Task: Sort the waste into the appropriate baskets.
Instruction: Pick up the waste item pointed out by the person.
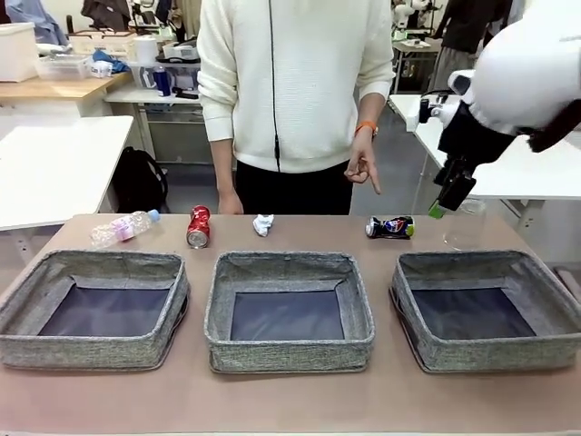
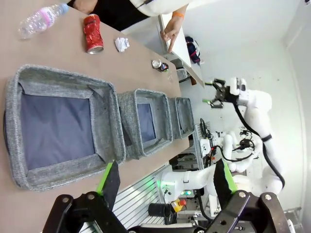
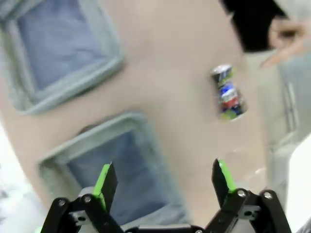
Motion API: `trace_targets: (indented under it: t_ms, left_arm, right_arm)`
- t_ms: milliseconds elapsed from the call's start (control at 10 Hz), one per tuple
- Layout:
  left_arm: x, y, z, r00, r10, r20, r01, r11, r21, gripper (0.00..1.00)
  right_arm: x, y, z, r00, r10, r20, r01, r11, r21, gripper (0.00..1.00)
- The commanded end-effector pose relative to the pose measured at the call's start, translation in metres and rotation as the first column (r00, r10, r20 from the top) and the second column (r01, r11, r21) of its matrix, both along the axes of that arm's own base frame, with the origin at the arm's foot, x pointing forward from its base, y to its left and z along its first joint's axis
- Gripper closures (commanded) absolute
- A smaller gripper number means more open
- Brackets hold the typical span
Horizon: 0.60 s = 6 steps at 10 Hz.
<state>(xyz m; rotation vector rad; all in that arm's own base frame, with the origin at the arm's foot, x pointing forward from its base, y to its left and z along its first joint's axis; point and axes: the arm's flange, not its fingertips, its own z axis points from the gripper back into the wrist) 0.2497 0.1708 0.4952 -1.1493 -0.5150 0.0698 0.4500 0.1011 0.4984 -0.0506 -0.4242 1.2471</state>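
Observation:
Along the table's far side lies the waste: a clear bottle (image 1: pixel 123 227) with a pink label, a red crushed can (image 1: pixel 198 226), a white paper wad (image 1: pixel 263 224), a dark can (image 1: pixel 390 227) and crumpled clear plastic (image 1: pixel 465 227). Three grey woven baskets (image 1: pixel 91 350) (image 1: pixel 289 350) (image 1: pixel 490 354) stand in a row nearer me, with nothing in them. My right gripper (image 1: pixel 445 202) hangs open above the table's far right, near the plastic; its wrist view shows open fingers (image 3: pixel 163 179) and the dark can (image 3: pixel 228 92). My left gripper (image 2: pixel 166 179) is open, held high outside the front view.
A person in a white sweater stands at the far edge, one hand (image 1: pixel 363 168) pointing down toward the dark can. The left wrist view takes in the red can (image 2: pixel 92 33), the bottle (image 2: pixel 41 18) and the paper wad (image 2: pixel 121 44). White tables flank both sides.

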Motion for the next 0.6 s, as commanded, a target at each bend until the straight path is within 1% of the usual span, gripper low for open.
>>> trace_targets:
  t_ms: [0, 100, 200, 300, 400, 500]
  left_arm:
    - [0.001, 0.0, 0.002, 1.0, -0.007, 0.029, 0.007, 1.0, -0.005, 0.0]
    - [0.001, 0.0, 0.002, 1.0, -0.007, 0.029, 0.007, 1.0, -0.005, 0.0]
    - [0.001, 0.0, 0.002, 1.0, -0.007, 0.029, 0.007, 1.0, -0.005, 0.0]
    - [0.001, 0.0, 0.002, 1.0, -0.007, 0.029, 0.007, 1.0, -0.005, 0.0]
    - [0.001, 0.0, 0.002, 1.0, -0.007, 0.029, 0.007, 1.0, -0.005, 0.0]
    - [0.001, 0.0, 0.002, 1.0, -0.007, 0.029, 0.007, 1.0, -0.005, 0.0]
  right_arm:
    - [0.043, -0.014, -0.029, 0.99, 0.128, 0.055, -0.136, 0.971, 0.196, 0.0]
    - [0.0, 0.0, 0.0, 1.0, 0.0, 0.0, 0.0, 1.0, 0.0, 0.0]
    - [0.0, 0.0, 0.0, 1.0, 0.0, 0.0, 0.0, 1.0, 0.0, 0.0]
    - [0.033, -0.009, -0.028, 0.997, 0.049, 0.058, -0.051, 0.998, 0.022, 0.0]
    - [0.024, -0.004, -0.024, 0.999, 0.029, 0.027, -0.026, 0.995, -0.101, 0.0]
    - [0.046, -0.008, -0.034, 1.0, -0.005, -0.016, 0.004, 0.995, -0.103, 0.0]
